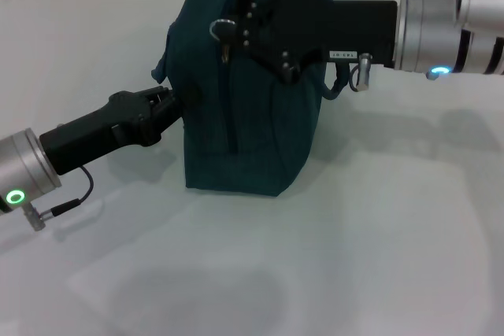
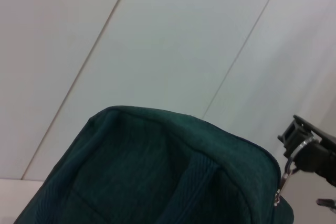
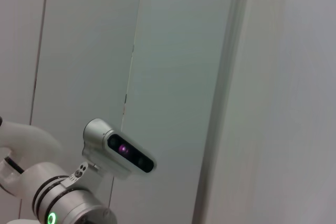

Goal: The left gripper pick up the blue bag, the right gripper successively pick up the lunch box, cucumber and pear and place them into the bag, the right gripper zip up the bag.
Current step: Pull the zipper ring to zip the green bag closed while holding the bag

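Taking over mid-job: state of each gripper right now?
Left gripper: closing on the blue bag, at its side.
Right gripper: shut on the bag's ring zipper pull.

Left gripper (image 1: 175, 100) fingertips hidden against the blue bag (image 1: 244, 135), bag's contents unseen, right gripper (image 1: 236, 33) fingertips indistinct

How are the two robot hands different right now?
The left gripper reaches in low and presses on the side of the blue bag; the right gripper comes in high, at the ring zipper pull near the bag's top. The left arm slants upward; the right arm lies level. Both are black with silver cuffs, and both touch the bag.
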Motion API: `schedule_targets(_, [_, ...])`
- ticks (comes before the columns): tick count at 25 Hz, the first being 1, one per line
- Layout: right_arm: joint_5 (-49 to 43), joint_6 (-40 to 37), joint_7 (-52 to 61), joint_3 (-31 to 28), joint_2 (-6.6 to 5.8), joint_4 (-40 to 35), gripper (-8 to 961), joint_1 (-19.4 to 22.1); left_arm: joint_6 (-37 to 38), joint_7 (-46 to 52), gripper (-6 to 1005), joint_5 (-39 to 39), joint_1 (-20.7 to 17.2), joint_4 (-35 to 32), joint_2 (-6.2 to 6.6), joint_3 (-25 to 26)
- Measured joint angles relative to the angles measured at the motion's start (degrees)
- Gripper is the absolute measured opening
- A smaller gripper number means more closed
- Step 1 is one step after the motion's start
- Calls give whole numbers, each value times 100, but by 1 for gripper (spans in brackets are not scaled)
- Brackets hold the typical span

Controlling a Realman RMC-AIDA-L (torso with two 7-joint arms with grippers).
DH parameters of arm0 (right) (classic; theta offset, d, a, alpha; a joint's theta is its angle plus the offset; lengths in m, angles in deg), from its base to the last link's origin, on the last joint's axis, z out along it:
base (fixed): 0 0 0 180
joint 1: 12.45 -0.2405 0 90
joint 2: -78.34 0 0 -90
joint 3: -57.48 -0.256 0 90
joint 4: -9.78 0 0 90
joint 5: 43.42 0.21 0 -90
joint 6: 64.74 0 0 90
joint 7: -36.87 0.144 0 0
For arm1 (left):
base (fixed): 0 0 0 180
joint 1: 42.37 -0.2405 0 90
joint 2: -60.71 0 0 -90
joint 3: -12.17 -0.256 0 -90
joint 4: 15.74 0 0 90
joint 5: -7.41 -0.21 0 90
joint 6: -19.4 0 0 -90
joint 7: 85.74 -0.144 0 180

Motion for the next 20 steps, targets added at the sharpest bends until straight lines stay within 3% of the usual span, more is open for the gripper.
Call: schedule_targets(20, [463, 73, 419, -215, -17, 585, 13, -314, 289, -463, 63, -118, -5, 44, 9, -9])
